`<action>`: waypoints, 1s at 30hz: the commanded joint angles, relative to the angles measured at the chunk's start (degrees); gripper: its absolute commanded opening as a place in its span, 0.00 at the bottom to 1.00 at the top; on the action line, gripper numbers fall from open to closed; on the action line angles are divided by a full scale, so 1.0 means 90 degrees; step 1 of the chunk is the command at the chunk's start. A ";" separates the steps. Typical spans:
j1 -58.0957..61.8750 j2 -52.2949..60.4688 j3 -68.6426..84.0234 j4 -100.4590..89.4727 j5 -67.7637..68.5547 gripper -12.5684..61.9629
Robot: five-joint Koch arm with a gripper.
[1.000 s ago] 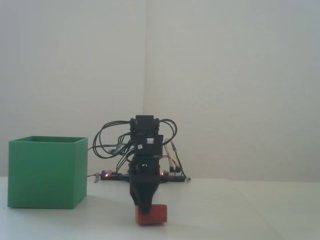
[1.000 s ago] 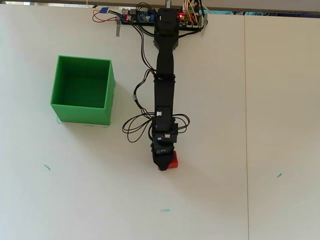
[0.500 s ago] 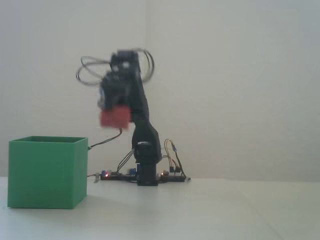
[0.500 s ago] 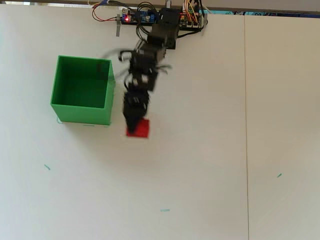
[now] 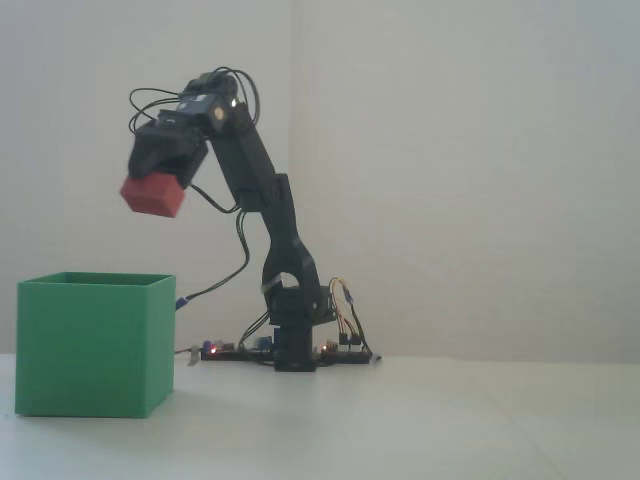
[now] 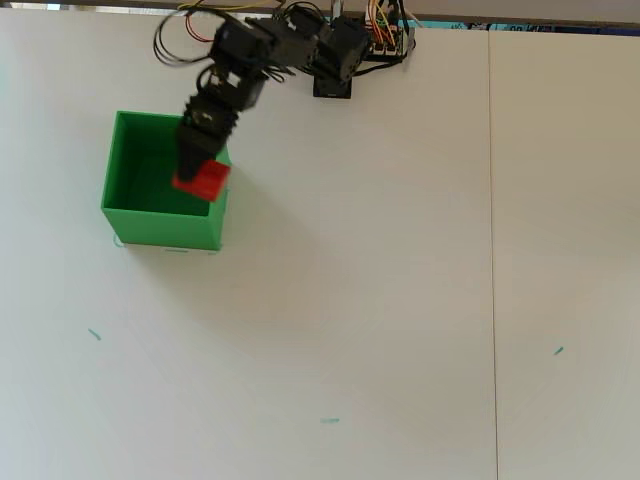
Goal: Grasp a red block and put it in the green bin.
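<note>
The green bin (image 5: 95, 345) stands on the white table at the left of the fixed view; in the overhead view its rim (image 6: 160, 228) shows at the upper left. My gripper (image 5: 158, 178) is shut on the red block (image 5: 153, 196) and holds it high in the air, well above the bin's top. In the overhead view the gripper (image 6: 197, 167) and the red block (image 6: 203, 180) hang over the bin's right wall, near its inner right edge.
The arm's base (image 5: 295, 345) with a wired board (image 6: 385, 40) sits at the table's back edge. A seam (image 6: 492, 250) runs down the table on the right of the overhead view. Small teal marks (image 6: 330, 420) dot the table.
</note>
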 commanded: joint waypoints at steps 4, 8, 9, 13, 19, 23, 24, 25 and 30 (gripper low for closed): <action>0.0791 0.0937 0.0352 0.0000 -0.0244 0.22; 0.1055 0.1221 0.0723 0.0000 -0.0283 0.22; 0.1084 0.1260 0.0859 0.0000 -0.0283 0.22; 0.1113 0.1328 0.1152 -0.0010 -0.0264 0.22; 0.1113 0.1328 0.1357 -0.0010 -0.0254 0.25; 0.1016 0.1328 0.1865 -0.0293 -0.0166 0.30; 0.1006 0.1328 0.2070 -0.0352 -0.0146 0.30; 0.0986 0.1328 0.2285 -0.0371 -0.0098 0.29; 0.0830 0.1396 0.2813 -0.0947 0.0020 0.23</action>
